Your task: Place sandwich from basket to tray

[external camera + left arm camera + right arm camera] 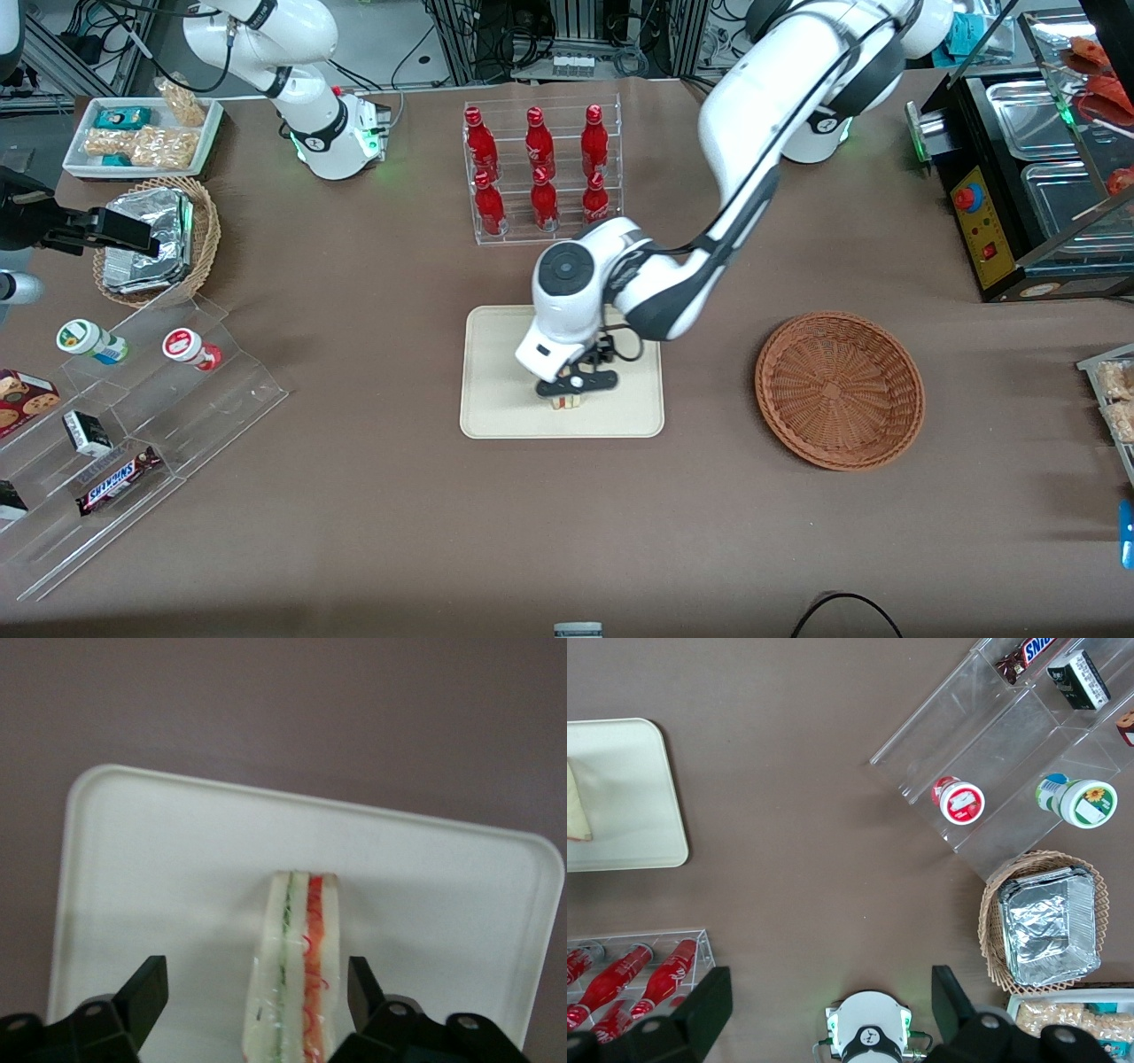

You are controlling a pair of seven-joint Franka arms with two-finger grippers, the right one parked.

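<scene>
A Snickers bar (118,479) lies in the clear stepped rack toward the parked arm's end of the surface. The arm bends down over the tray (496,399), hand (567,396) pointing straight down, fingers (146,997) spread wide on either side of the sandwich (297,970) without touching it. The wrist view shows the sandwich standing on the tray, its red and green layers facing the camera; the front view also shows the basket (839,388), well apart toward the working arm's end.

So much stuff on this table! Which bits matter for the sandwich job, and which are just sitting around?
In the job:
sandwich, on the tray
tray
reddish-brown basket, nothing in it
pincer, open, astride the sandwich

Just sitting around:
red bottles
foil container
Snickers bar
snack dish
</scene>
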